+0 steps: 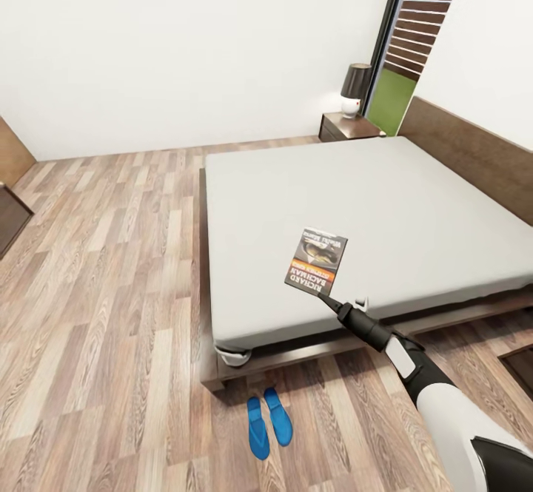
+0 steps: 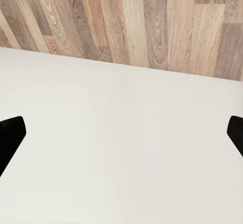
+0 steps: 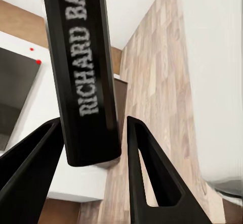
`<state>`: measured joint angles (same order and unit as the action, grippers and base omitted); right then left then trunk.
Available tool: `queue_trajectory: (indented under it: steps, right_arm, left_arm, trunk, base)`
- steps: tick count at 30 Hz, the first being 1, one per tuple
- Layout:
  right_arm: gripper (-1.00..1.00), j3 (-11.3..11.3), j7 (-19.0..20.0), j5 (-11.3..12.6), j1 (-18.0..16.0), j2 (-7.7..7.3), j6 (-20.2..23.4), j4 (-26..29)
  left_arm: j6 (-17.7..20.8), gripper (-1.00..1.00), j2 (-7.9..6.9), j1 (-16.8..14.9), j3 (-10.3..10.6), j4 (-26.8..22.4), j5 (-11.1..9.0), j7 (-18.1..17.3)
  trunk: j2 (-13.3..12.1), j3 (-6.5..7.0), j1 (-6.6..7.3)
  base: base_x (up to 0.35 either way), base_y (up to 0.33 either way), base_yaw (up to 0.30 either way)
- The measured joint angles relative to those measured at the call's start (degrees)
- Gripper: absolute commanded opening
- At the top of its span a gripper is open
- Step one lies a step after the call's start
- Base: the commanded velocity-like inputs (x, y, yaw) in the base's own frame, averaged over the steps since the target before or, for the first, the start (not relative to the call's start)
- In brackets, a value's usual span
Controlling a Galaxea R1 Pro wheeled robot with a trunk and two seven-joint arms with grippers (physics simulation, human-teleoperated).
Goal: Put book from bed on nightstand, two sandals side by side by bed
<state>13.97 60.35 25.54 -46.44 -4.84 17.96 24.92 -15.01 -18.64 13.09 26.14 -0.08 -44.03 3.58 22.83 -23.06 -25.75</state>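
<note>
Wood-plank floor (image 1: 96,307) spreads around the bed (image 1: 355,226), and I hold the book (image 1: 317,259) up over the mattress's near edge.

My right gripper (image 1: 326,298) has its fingers (image 3: 144,178) clamped on the book's lower edge, so the book stands raised above the bed, cover toward me and upside down; up close, its dark spine (image 3: 83,72) with white lettering sits between my two black fingers. Both sandals (image 1: 269,422) lie side by side on the floor just off the bed's near left corner, touching or nearly so. At the far right, beside the headboard, the nightstand (image 1: 348,127) carries a dark-shaded lamp (image 1: 356,89). My left gripper (image 2: 121,133) has its fingertips (image 2: 11,135) spread wide apart, holding nothing, over a pale surface with floorboards beyond.
</note>
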Motion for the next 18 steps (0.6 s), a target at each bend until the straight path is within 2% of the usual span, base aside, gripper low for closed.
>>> queue_trajectory:
  steps: [5,18]
  right_arm:
    - [-1.0,-0.05,0.09,0.13,1.19,0.4,0.11,-0.24]
    - [-1.0,-0.1,0.29,0.09,3.84,3.53,0.14,-0.45]
  left_arm:
    - [-0.06,1.0,0.02,0.0,0.01,0.0,-0.02,0.03]
    - [-0.48,1.0,0.09,0.0,0.11,-0.01,0.02,0.03]
  trunk:
    - [0.0,0.4,0.0]
    - [0.0,1.09,0.0]
  base:
    - [0.0,0.0,0.0]
    - [0.0,0.0,0.0]
